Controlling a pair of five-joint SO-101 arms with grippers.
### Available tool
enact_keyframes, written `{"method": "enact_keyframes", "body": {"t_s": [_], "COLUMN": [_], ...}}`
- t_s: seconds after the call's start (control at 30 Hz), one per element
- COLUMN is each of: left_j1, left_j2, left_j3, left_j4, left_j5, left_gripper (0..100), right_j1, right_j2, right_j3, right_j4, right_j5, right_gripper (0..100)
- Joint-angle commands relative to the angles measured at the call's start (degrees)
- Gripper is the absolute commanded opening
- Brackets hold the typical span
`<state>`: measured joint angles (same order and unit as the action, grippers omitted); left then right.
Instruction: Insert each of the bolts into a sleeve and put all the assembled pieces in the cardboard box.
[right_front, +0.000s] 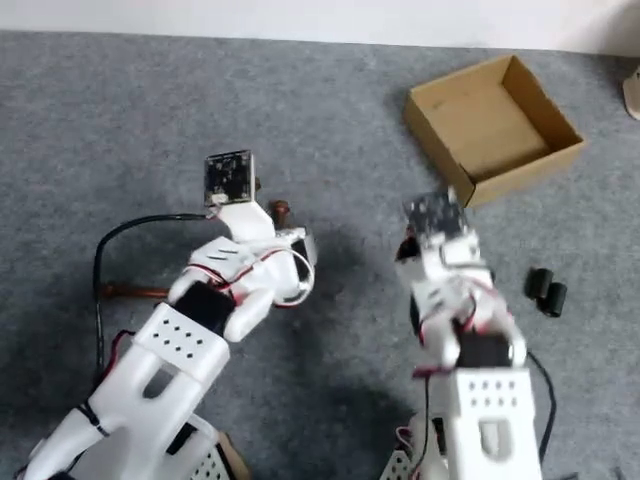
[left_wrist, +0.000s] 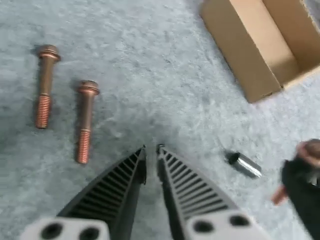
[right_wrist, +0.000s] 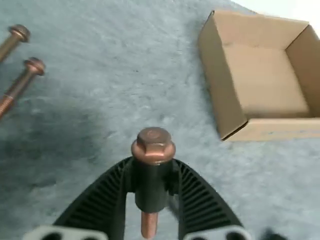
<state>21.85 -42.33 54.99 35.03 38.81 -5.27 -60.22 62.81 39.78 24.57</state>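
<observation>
My right gripper (right_wrist: 152, 167) is shut on an assembled piece: a copper bolt (right_wrist: 153, 145) standing in a black sleeve (right_wrist: 151, 192), held above the grey carpet. The open cardboard box (right_wrist: 260, 75) lies just beyond it and is empty where I can see inside. My left gripper (left_wrist: 151, 150) is slightly open with nothing in it, low over the carpet. Two loose copper bolts (left_wrist: 44, 85) (left_wrist: 86, 120) lie side by side ahead of it. A shiny silver metal sleeve (left_wrist: 244, 165) lies on the carpet between the two grippers.
Two more black sleeves (right_front: 545, 290) rest on the carpet beside the right arm, below the cardboard box (right_front: 495, 115). Another bolt (right_front: 135, 292) lies by the left arm's black cable (right_front: 100, 260). The carpet runs to a white wall at the back.
</observation>
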Motion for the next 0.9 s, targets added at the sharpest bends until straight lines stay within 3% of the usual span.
{"method": "enact_keyframes", "body": {"t_s": [0.0, 0.23, 0.47, 0.87], "left_j1": [-2.95, -4.09, -4.00, -4.09], "left_j2": [-0.48, -0.48, -0.48, -0.48], "left_j3": [-2.68, -1.63, 4.62, 4.79], "left_j4": [-0.26, -0.70, -12.40, -12.40], "left_j5": [0.18, 0.09, 0.09, -3.43], "left_gripper": [10, 11, 11, 11], "right_j1": [2.33, 5.05, 7.43, 10.24], "right_j2": [11.12, 29.76, 47.87, 74.33], "right_j3": [-14.02, -32.84, -48.57, -73.27], "right_j4": [-0.31, -0.31, -0.31, -0.31], "right_j5": [5.98, 13.54, 17.85, 23.56], "right_gripper": [0.4, 0.4, 0.4, 0.4]}}
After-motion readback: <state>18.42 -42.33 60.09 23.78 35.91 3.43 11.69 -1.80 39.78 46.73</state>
